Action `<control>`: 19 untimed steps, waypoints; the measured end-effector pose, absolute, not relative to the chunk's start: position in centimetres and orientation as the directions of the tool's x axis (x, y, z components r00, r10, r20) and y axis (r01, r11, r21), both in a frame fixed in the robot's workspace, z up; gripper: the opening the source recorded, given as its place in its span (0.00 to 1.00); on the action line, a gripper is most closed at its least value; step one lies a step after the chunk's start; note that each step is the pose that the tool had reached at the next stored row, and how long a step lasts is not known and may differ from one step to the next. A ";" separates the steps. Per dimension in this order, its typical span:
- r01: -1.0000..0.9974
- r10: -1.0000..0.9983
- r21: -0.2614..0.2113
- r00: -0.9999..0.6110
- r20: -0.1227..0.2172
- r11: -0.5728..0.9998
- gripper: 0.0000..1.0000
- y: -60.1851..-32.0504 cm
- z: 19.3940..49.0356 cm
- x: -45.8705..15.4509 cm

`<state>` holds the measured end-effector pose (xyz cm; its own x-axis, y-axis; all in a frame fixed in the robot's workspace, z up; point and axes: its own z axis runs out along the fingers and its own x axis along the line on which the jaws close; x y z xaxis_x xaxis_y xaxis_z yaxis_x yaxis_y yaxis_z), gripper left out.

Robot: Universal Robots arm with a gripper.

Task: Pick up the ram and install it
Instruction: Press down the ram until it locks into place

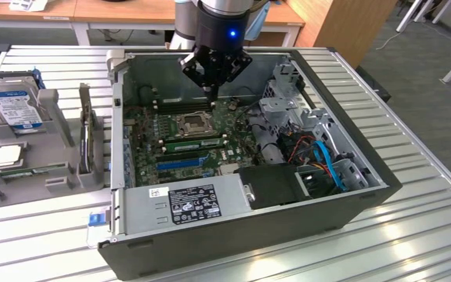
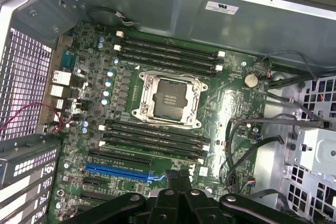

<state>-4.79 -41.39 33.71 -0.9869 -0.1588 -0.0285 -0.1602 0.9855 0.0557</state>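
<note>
Hovering over the open black computer case, black robot gripper with fingers together, empty, above the green motherboard, green ram stick seated beside the metal processor socket

The computer case is of grey sheet metal, matt inside, with a dark smooth outer shell. The motherboard is a green circuit board with a slightly glossy surface; its memory slots look like black plastic with white clips, and one long slot is of blue plastic. The processor socket has a shiny metal frame. The power supply is of dull grey metal with a black and white paper label. The gripper is black, partly glossy. The table has ribbed, bright metal slats. The hard drive on the exterior view's left has a shiny metal top. The desks far behind look wooden.
</note>
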 end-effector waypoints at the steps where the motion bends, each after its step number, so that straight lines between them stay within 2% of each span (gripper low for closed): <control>1: -0.159 -0.158 0.056 -0.987 -0.026 0.986 0.10 -41.4 33.7 -4.8; 7: -0.154 -0.154 0.060 -0.988 -0.003 0.986 0.10 -41.4 33.7 -4.8; 19: -0.065 -0.065 0.060 -0.998 -0.002 0.996 0.10 -41.4 33.7 -4.8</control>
<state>-4.79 -41.39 33.70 -0.9979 -0.0649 -0.0024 -0.0649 0.9961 0.0602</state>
